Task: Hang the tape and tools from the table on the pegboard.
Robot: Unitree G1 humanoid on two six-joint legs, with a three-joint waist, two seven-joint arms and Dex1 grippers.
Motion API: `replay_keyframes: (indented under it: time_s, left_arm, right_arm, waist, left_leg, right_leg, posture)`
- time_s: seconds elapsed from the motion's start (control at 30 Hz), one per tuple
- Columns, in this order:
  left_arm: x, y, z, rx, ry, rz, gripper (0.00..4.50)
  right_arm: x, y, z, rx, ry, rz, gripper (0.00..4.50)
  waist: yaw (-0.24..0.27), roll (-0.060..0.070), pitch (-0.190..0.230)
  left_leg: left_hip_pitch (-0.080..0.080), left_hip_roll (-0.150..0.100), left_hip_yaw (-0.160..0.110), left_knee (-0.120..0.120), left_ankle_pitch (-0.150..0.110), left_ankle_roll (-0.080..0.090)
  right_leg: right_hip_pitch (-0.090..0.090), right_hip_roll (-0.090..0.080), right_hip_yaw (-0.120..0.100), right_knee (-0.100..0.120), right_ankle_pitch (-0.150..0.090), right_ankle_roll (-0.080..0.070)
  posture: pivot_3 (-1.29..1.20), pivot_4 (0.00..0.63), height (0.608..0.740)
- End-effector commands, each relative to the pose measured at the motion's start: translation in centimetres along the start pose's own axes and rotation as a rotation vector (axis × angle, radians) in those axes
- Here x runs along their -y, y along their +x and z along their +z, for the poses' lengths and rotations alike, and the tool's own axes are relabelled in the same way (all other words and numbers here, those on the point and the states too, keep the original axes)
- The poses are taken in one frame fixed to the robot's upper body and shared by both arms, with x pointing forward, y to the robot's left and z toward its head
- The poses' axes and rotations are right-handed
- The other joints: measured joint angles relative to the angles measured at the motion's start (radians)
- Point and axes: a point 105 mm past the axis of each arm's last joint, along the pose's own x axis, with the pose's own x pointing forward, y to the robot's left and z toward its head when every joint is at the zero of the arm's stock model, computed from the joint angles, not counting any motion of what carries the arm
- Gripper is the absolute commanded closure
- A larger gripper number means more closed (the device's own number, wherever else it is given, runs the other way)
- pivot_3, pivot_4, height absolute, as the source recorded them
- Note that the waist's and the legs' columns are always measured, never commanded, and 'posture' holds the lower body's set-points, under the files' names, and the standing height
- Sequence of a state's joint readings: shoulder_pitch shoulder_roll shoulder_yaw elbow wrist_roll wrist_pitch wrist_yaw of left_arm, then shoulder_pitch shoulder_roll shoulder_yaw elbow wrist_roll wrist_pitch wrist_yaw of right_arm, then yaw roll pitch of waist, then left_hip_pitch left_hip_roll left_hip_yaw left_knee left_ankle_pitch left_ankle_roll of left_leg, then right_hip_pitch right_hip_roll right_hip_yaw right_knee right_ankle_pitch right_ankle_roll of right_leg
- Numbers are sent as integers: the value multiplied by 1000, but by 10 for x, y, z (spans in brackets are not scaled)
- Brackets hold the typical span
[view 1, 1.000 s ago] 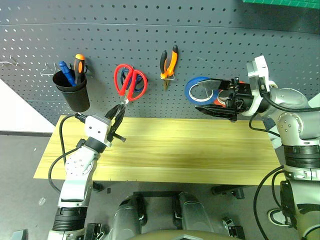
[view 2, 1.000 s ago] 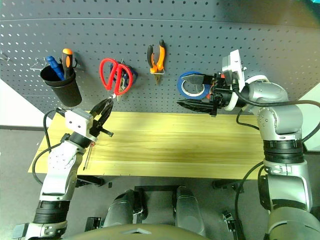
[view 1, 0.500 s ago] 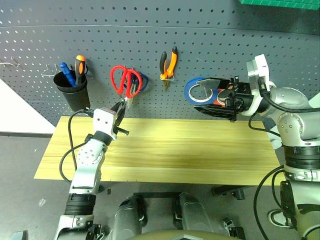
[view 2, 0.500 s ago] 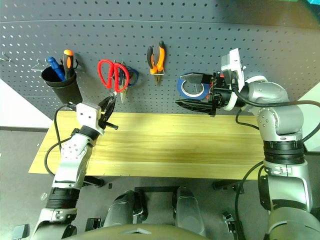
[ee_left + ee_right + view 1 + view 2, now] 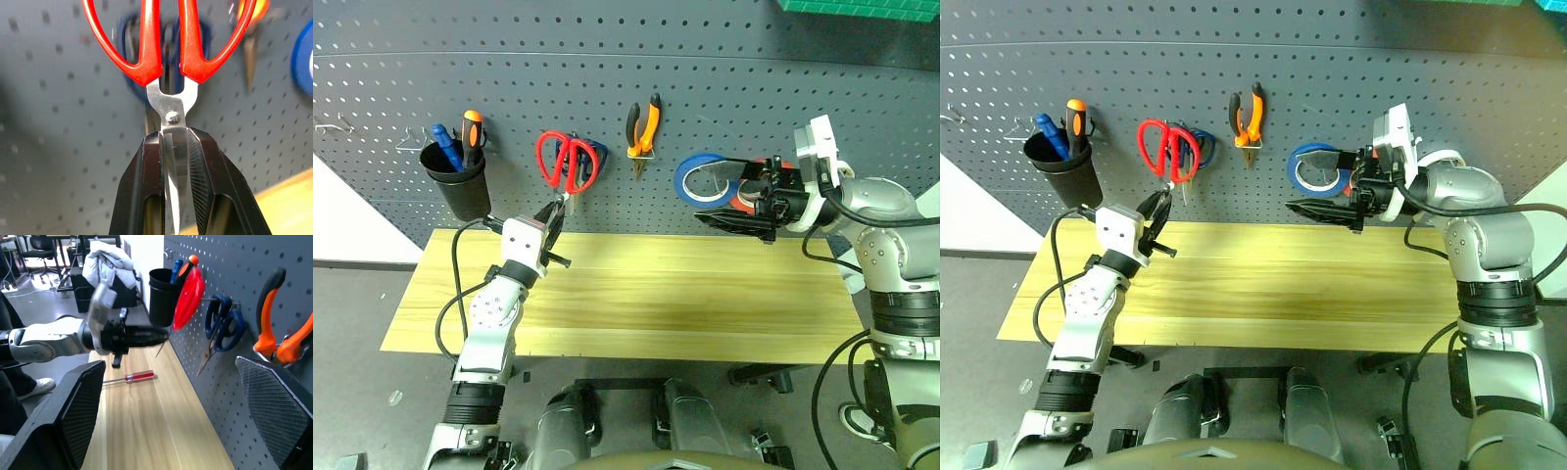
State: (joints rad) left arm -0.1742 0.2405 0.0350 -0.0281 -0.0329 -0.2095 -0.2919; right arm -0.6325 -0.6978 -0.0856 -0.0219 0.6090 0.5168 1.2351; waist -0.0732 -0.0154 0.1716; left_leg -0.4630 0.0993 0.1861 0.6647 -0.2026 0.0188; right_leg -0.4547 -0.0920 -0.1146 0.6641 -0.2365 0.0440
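My left gripper (image 5: 551,211) is shut on the blades of the red-handled scissors (image 5: 568,162). It holds them handles up against the pegboard (image 5: 754,78), in front of blue scissors. The orange-and-black pliers (image 5: 644,125) hang on a hook to their right. The blue tape (image 5: 705,178) hangs on the board further right. My right gripper (image 5: 700,193) is open in front of it, pointing left, with nothing between its fingers. The red-handled screwdriver (image 5: 139,377) lies on the table (image 5: 705,304) near the left arm.
A black cup (image 5: 457,181) on the board holds a blue and an orange screwdriver. Blue scissors (image 5: 222,325) hang behind the red ones. A red roll (image 5: 744,198) sits on the board behind my right gripper. Bare hooks (image 5: 333,124) stick out at the far left.
My left arm has moved the red scissors only a little near the board, over the blue scissors. The right arm and the tape have stayed put.
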Motion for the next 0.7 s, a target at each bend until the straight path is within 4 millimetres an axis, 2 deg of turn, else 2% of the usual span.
replay_keyframes:
  time_s: [0.03, 0.17, 0.27, 0.47, 0.6, 0.7]
  left_arm:
    - [0, -4, 16, 62, 24, 2, 4153]
    - [-1, -8, 15, 61, 13, 6, 4153]
    - [-3, -9, 6, 4, -33, 35, 4153]
    - [4, -6, -7, -71, -10, -1, 4153]
    - [2, 0, -12, -101, -12, 5, 4153]
    - [-5, 12, -16, -124, -27, 21, 4153]
  right_arm:
    - [-4, -1, 13, 7, -71, 13, 0]
    - [-5, 0, 12, 5, -72, 17, 0]
    - [-5, 2, 12, 6, -75, 22, 0]
    - [-4, 2, 12, 3, -80, 20, 0]
    - [-4, 3, 12, 3, -80, 16, 0]
    - [-4, 4, 10, 1, -80, 10, 0]
  waist:
    - [0, 1, -2]
    - [0, 1, -3]
    - [1, 1, -3]
    - [1, 2, -6]
    - [1, 2, -7]
    - [2, 2, -7]
  left_leg:
    - [0, 0, 0, 0, 0, 0]
    - [0, 0, 0, 0, 0, 0]
    - [0, 0, 0, 0, 0, 0]
    - [0, 0, 0, 0, 0, 0]
    - [0, 0, 0, 0, 0, 0]
    - [0, 0, 0, 1, 0, 0]
  right_leg:
    - [0, 0, 0, 0, 0, 0]
    - [0, 0, 0, 0, 0, 0]
    - [0, 0, 0, 0, 0, 0]
    - [0, 0, 0, 0, 0, 0]
    - [0, 0, 0, 0, 0, 0]
    - [0, 0, 0, 0, 0, 0]
  posture:
    - [-168, 104, 730]
    - [-164, 102, 730]
    - [-161, 99, 730]
    - [-163, 97, 730]
    - [-166, 98, 730]
    - [-169, 100, 730]
